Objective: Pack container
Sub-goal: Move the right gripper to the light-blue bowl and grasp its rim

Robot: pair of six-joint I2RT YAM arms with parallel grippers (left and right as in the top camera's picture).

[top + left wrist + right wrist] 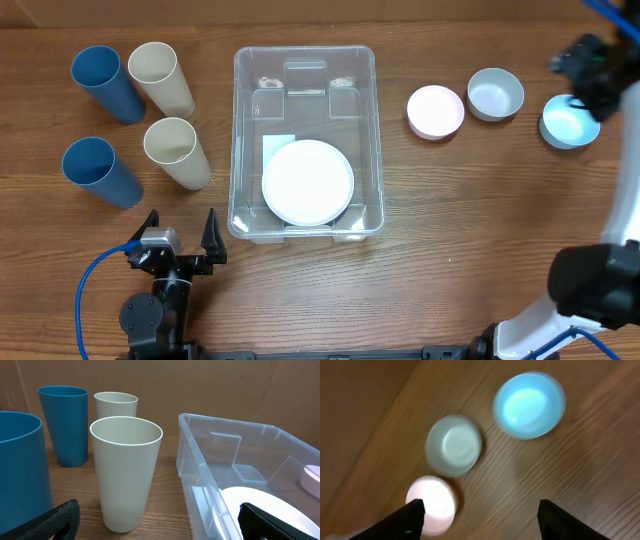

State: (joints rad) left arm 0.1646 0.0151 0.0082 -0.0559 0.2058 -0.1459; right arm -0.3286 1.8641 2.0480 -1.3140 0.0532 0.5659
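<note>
**Container at centre, one plate in, both jaws empty**

Container sits mid-table, long axis 12 to 6. It is clear thin plastic, rectangular, with rounded corners, a rolled rim and smooth glossy walls. A white label on its floor is partly under a flat round white plate lying at its 6 o'clock end. The 12 o'clock half is bare.

Handling (judgement): light, fairly stiff at the rim, walls likely to flex, slick. Too wide for the jaws to span. Best hold is a pinch over the rim on a long wall, or leave it in place and load into it.

At 9 to 10 o'clock of it stand blue cups and cream cups, two of each. All are upright, tapered, matte plastic.

At 2 to 3 o'clock sit the pink bowl, grey bowl and blue bowl. They are small and round, mouths up, in a row.

Left gripper is at 7 o'clock of the container, jaws apart and empty, facing the cups. Right gripper hangs over the bowls, jaws wide apart and empty; that view is blurred.
</note>
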